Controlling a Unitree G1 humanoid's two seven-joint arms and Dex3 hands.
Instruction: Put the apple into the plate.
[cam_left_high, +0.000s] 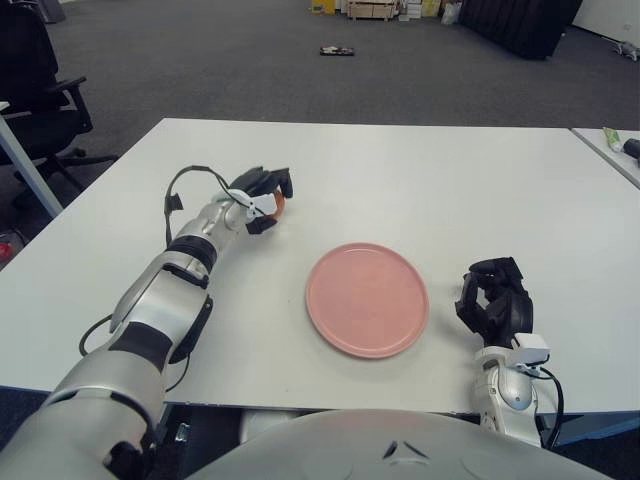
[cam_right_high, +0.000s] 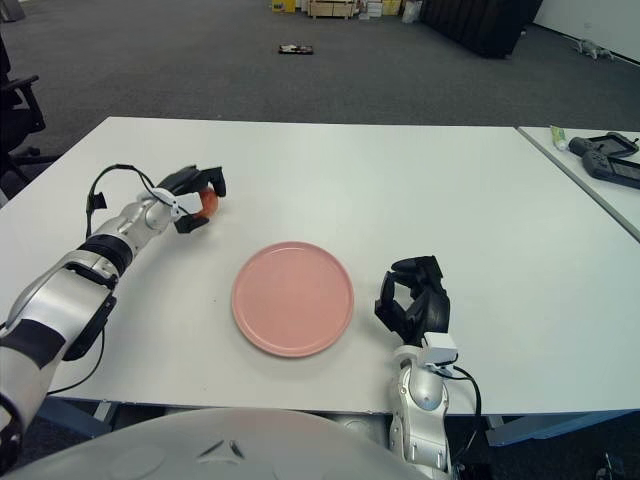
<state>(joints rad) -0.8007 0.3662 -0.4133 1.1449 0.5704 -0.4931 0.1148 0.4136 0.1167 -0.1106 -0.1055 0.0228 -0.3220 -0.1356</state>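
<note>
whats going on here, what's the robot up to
The robot's left hand has its fingers closed around a red apple, out on the white table to the left of the pink plate. Whether the apple is off the surface is hard to tell. The plate holds nothing yet. The right hand shows to the right of the plate, fingers curled, holding nothing.

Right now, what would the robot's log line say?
left hand: shut on apple, left of plate | right hand: idle, right of plate | plate: bare
</note>
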